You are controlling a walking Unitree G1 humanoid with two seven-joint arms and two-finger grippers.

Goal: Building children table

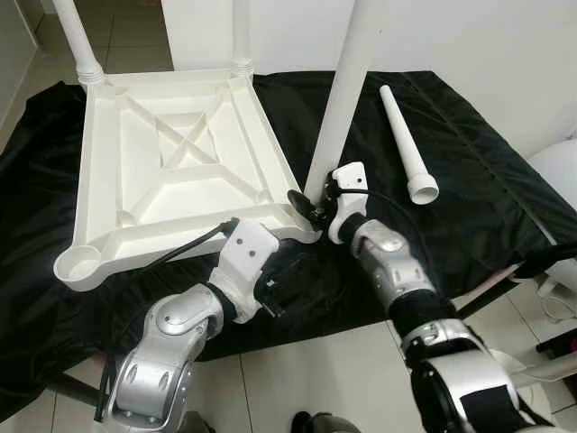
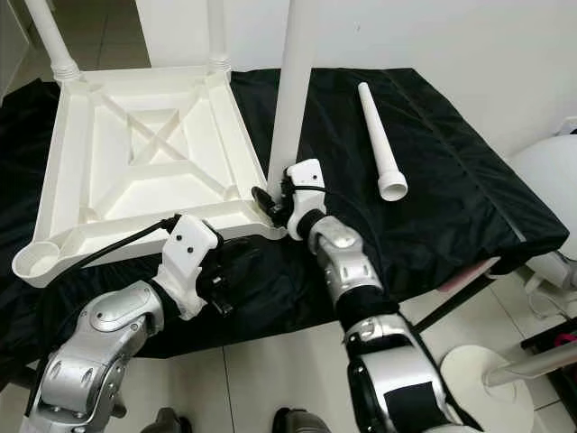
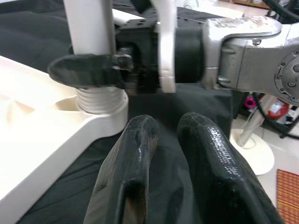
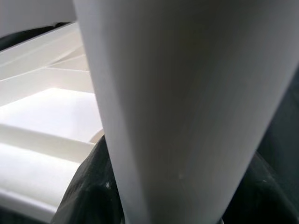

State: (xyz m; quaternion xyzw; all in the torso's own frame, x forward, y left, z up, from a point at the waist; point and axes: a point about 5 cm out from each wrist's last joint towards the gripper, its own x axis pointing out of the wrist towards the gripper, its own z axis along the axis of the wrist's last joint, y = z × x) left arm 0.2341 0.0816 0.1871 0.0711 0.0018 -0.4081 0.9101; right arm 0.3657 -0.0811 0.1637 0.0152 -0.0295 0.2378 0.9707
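1. Left gripper (image 1: pixel 287 271) sits nearest, low over the black cloth (image 1: pixel 469 207), just beside the near edge of the tabletop. In the left wrist view its 2 fingers (image 3: pixel 135 182) lie close together with nothing between them, slightly parted.
2. Right gripper (image 1: pixel 311 203) is at the near right corner of the tabletop, fingers clamped around the base of an upright white leg (image 1: pixel 347 99). The right wrist view shows that leg (image 4: pixel 187 102) pressed between the dark pads.
3. In the left wrist view the held leg's ribbed end (image 3: pixel 99 98) stands in the corner socket, with 1 black finger of the right gripper wrapped across it just above.
4. White plastic tabletop (image 1: pixel 162 171) lies upside down on the cloth, underside ribs and an X brace facing up.
5. Near left corner socket (image 1: pixel 77 267) is open, no leg in it.
6. 2 more legs stand in the far corners: far left leg (image 1: pixel 77 41), far right leg (image 1: pixel 241 36).
7. 1 loose leg (image 1: pixel 406 144) lies flat on the cloth to the right of the tabletop, well apart from it, wider end toward the robot.
8. White tiled floor (image 1: pixel 306 370) shows below the cloth's near edge; a white wall (image 1: pixel 469 54) stands behind.
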